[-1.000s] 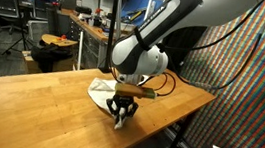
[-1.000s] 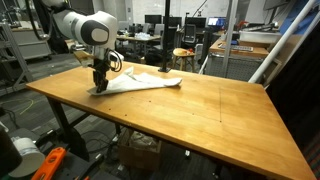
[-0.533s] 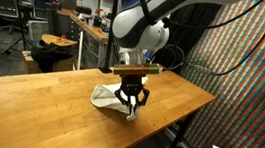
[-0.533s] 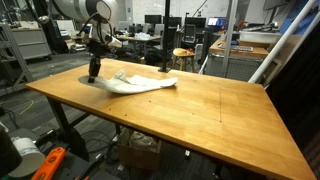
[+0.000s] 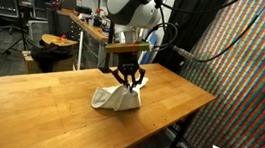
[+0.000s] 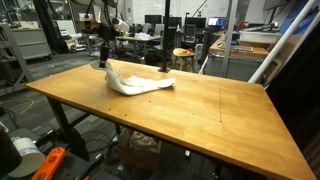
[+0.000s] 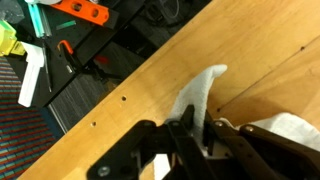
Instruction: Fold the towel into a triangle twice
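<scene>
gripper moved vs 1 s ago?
Yes. The gripper has risen clear of the table, pulling a corner of the towel up with it. A second ago it was down at the tabletop.

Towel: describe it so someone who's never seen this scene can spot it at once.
Find the large wooden table in the lab and look near its edge, right under the robot arm. A crumpled white towel lies there. It is the only white cloth on the wood, and one corner rises to a peak, pinched in the black gripper.
</scene>
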Controlling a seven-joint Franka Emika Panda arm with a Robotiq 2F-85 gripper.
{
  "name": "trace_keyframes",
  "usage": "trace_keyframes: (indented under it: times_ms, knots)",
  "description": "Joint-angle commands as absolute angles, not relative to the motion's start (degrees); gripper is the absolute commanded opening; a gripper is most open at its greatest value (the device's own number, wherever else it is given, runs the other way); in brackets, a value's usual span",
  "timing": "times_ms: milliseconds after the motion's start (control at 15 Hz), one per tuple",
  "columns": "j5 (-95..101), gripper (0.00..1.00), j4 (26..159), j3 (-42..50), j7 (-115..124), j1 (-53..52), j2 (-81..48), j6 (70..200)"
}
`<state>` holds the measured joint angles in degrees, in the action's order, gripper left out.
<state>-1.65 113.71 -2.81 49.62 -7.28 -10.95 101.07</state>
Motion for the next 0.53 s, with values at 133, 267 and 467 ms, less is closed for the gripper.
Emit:
trace_keyframes:
  times_ms: [133,267,467]
  knots:
    - [0.60,0.02,105.56,0.91,54.35,-5.43,-17.12,108.73]
    - [1.22,0.02,102.70,2.34,55.13,-4.83,-18.85,111.35]
    - [1.90,0.02,98.69,4.12,56.23,-4.01,-21.13,114.51]
